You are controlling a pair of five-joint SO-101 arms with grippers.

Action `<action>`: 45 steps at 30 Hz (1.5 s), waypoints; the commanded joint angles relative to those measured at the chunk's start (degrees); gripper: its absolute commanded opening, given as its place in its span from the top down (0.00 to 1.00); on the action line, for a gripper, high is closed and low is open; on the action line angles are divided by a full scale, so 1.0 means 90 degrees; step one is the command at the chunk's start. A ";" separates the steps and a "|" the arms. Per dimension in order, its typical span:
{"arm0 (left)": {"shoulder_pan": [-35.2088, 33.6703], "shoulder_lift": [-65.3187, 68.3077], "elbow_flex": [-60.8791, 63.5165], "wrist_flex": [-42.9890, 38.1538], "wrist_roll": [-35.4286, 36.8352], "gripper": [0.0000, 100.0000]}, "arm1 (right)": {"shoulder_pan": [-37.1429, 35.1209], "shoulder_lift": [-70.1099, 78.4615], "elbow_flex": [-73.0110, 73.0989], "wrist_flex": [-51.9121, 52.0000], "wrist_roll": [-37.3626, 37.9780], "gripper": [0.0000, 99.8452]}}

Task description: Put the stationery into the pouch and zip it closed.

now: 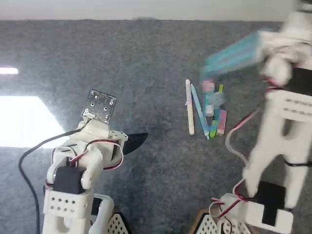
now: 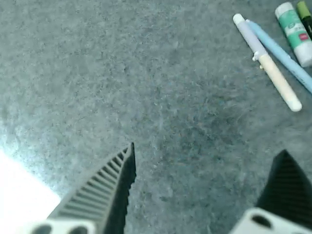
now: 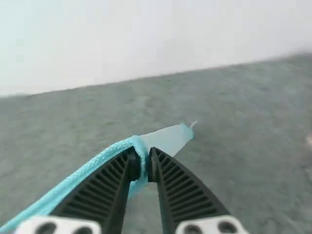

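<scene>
- Right pincer [image 3: 140, 155] is clamped on the turquoise zip edge of a translucent plastic pouch with turquoise trim [image 3: 168, 139]. Its black ribbed jaws are pressed together on the fabric with almost no gap.
- From the high view, the pouch [image 1: 233, 54] hangs off the table in the upper right of the frame, beside the white right arm. It is too blurred to show detail.
- Left pincer [image 2: 207, 151] is spread wide and holds nothing, its two black jaws well apart over the grey felt table cover [image 2: 122, 73].
- From the high view, the left pincer sits lower left of centre, well apart from the stationery.
- The stationery lies loose on the felt right of centre, lower in the frame than the raised pouch.
- A cream-and-lilac pen [image 1: 189, 109] lies there with a slim light-blue pen [image 1: 198, 109] just beside it, the blue one slanted.
- Further right is a cluster of short pink and green pieces [image 1: 220, 122], too blurred to tell apart.
- The left wrist view shows a white glue stick with a green label [image 2: 292, 31] just beside the blue pen.
</scene>
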 commanded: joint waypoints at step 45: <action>0.2364 1.3031 -1.0379 0.1221 0.3790 0.66 | 0.0767 -0.3551 0.5685 0.0425 0.1436 0.99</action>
